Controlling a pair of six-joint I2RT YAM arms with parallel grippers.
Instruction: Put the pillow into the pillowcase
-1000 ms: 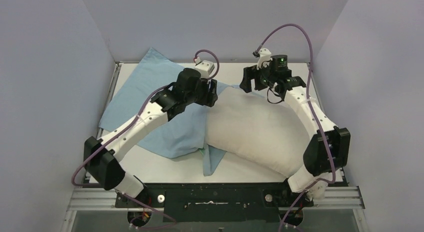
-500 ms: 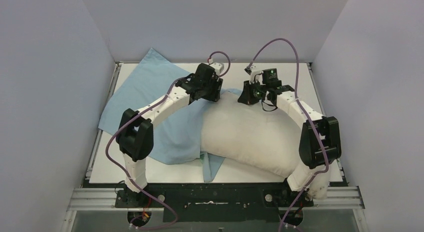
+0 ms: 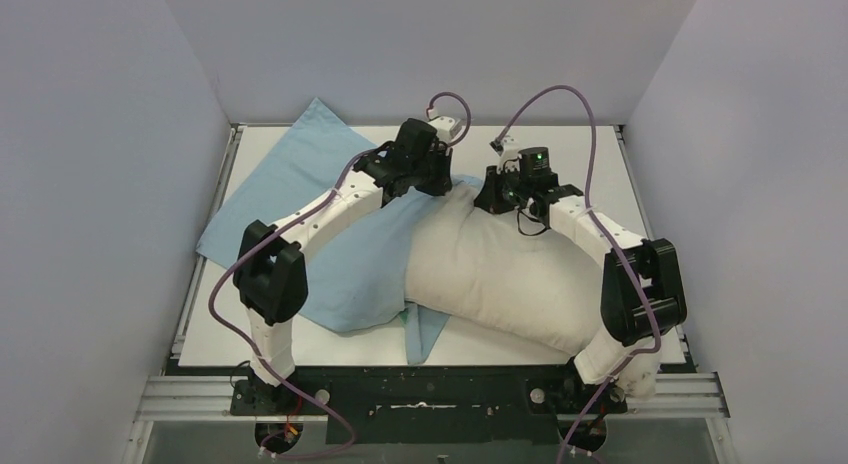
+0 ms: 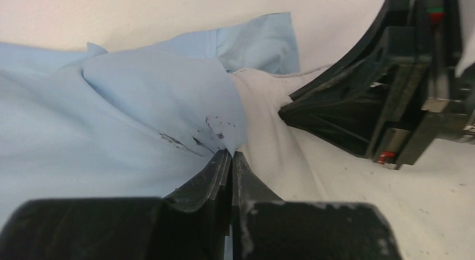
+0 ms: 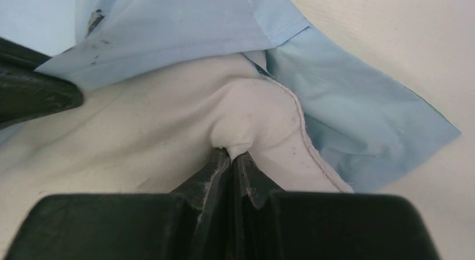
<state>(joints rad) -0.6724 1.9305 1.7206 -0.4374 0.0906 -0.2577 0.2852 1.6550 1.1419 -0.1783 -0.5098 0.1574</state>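
The off-white pillow (image 3: 510, 274) lies curved across the right half of the table. Its far left end rests on the light blue pillowcase (image 3: 300, 214), which is spread to the left. My left gripper (image 3: 440, 187) is at the pillow's far end, shut on a fold of the pillowcase (image 4: 112, 120) right where the cloth meets the pillow (image 4: 336, 198). Just to its right, my right gripper (image 3: 488, 199) is shut on a pinch of the pillow (image 5: 140, 137). Beyond that pinch, the pillowcase's blue hem (image 5: 347, 120) wraps round the pillow's corner.
Grey enclosure walls (image 3: 100, 184) stand on three sides of the white table (image 3: 560, 144). A metal rail (image 3: 180, 394) runs along the near edge. A flap of the pillowcase (image 3: 425, 329) sticks out from under the pillow's near side.
The left arm has raised its elbow and reached farther to the pillow's far end, where its jaws shut on the pillowcase. The right gripper has edged left and shut on the pillow.
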